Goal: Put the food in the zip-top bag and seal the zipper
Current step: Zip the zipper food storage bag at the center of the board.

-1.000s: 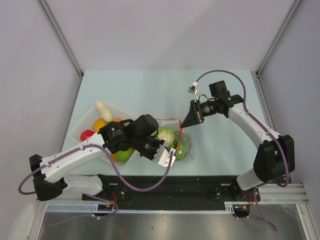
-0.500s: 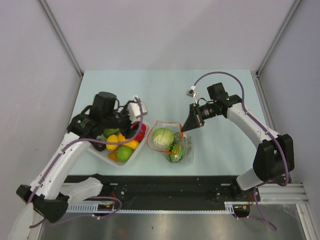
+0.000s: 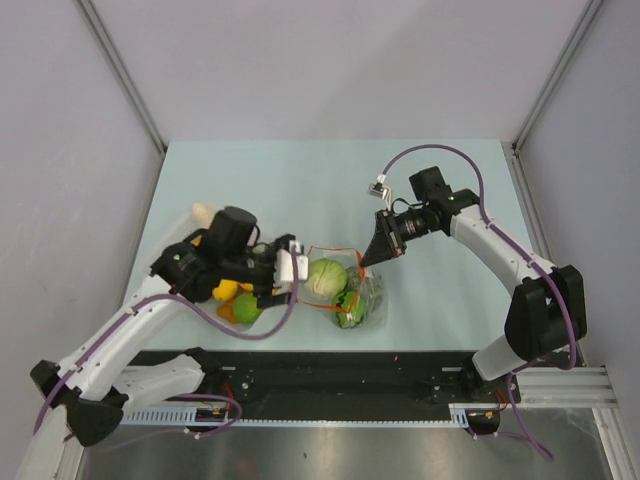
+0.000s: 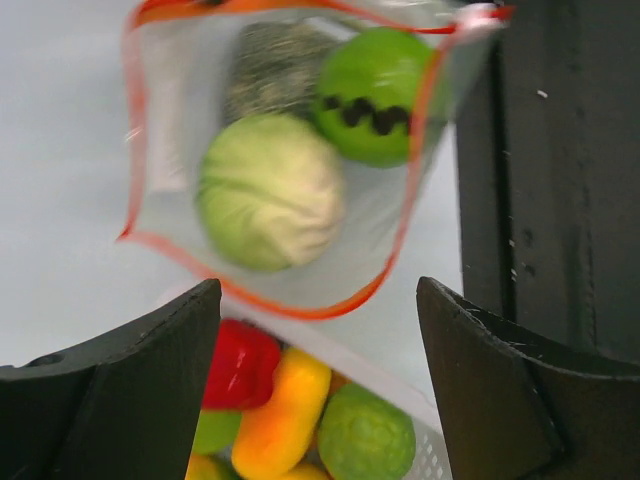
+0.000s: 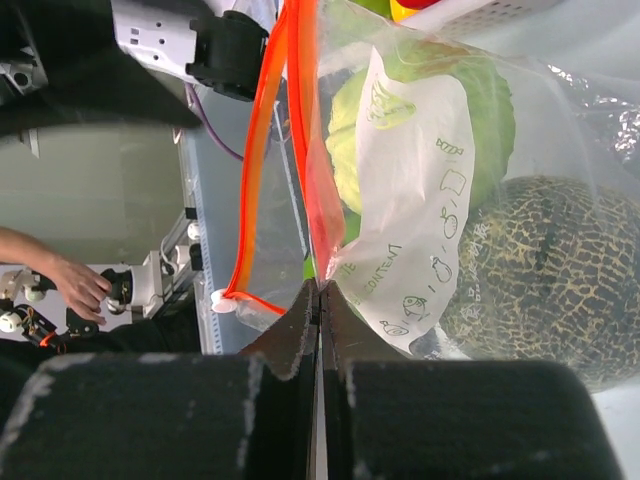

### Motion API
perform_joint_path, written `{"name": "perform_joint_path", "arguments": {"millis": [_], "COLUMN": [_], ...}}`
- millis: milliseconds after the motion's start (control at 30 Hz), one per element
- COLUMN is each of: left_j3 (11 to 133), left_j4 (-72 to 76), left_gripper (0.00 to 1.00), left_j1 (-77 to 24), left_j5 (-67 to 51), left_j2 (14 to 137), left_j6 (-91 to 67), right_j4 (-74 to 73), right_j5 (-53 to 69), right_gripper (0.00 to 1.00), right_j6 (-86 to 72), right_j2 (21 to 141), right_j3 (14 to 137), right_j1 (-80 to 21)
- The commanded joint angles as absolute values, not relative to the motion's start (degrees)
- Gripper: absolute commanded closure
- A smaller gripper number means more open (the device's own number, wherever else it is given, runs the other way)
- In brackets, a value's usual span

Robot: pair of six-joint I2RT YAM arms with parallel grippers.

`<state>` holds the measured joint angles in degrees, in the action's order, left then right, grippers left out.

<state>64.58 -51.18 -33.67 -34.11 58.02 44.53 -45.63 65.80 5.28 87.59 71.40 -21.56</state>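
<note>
Three pieces of food (image 4: 270, 190) are in our zip-top bag (image 4: 165, 140); right claw (image 3: 365, 260) pinches its rim, left claw (image 3: 288, 270) gapes empty, zipper (image 5: 303, 100) unsealed.

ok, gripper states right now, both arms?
Left gripper: open, holding nothing.
Right gripper: closed, pinching the zip-top bag at its rim.
</note>
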Motion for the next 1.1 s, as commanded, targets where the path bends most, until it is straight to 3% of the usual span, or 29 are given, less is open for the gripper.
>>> {"name": "perform_joint_path", "arguments": {"millis": [0, 267, 367, 400, 467, 500, 533, 567, 600, 667, 700, 733, 800, 900, 1067], "left_j3": [62.0, 56.3, 55.7, 56.0, 58.0, 58.8, 59.8, 61.5, 62.3, 64.1, 64.4, 64.7, 65.5, 65.7, 67.8], "left_j4": [-51.9, -41.9, -39.3, -38.9, -38.1, -37.7, -37.4, -36.1, -35.4, -33.4, -32.7, -31.8, -30.0, -27.7, -26.0], "left_gripper": [0.17, 0.23, 0.40, 0.58, 0.78, 0.95, 1.00, 1.00, 1.00, 1.00, 1.00, 1.00, 1.00, 1.00, 1.00], "left_j1": [-42.7, -56.2, -59.3, -59.9, -60.6, -60.6, -60.7, -60.7, -60.6, -60.6, -60.7, -60.6, -60.6, -60.6, -60.0], "left_j5": [-31.1, -23.7, -19.9, -19.3, -19.4, -19.9, -20.3, -20.7, -21.7, -22.6, -22.8, -22.6, -22.5, -23.5, -26.1], "left_j2": [57.7, 60.9, 63.5, 64.3, 65.8, 66.3, 66.5, 66.9, 67.0, 67.2, 67.5, 67.7, 68.8, 69.8, 72.0], "left_j6": [54.1, 53.6, 53.0, 51.6, 49.8, 47.3, 45.6, 43.8, 40.0, 36.8, 33.3, 31.4, 26.7, 23.4, 22.3], "right_j4": [-46.1, -46.9, -46.5, -46.5, -46.8, -46.8, -46.4, -46.2, -46.1, -46.2, -46.1, -45.6, -42.6, -38.7, -34.4], "right_j5": [65.7, 65.1, 64.7, 64.4, 63.6, 63.1, 62.3, 60.7, 60.0, 56.9, 56.2, 55.6, 55.1, 55.0, 52.0], "right_gripper": [1.00, 1.00, 1.00, 1.00, 1.00, 1.00, 0.96, 0.89, 0.73, 0.53, 0.33, 0.27, 0.19, 0.17, 0.22], "right_j6": [7.4, 8.8, 9.3, 9.7, 10.4, 11.2, 11.3, 11.3, 11.4, 12.2, 12.6, 12.6, 11.9, 12.4, 19.0], "right_j2": [87.8, 89.6, 90.8, 91.3, 92.0, 92.5, 92.8, 92.8, 92.2, 90.5, 89.2, 85.6, 81.1, 71.2, 55.2], "right_j3": [74.4, 77.0, 78.8, 79.4, 81.8, 82.5, 83.4, 84.0, 84.9, 85.1, 83.9, 82.9, 80.3, 74.5, 62.2], "right_j1": [-22.6, -24.4, -25.6, -26.0, -27.5, -28.3, -29.1, -29.2, -29.1, -27.9, -26.8, -25.6, -20.5, -13.9, -12.5]}}
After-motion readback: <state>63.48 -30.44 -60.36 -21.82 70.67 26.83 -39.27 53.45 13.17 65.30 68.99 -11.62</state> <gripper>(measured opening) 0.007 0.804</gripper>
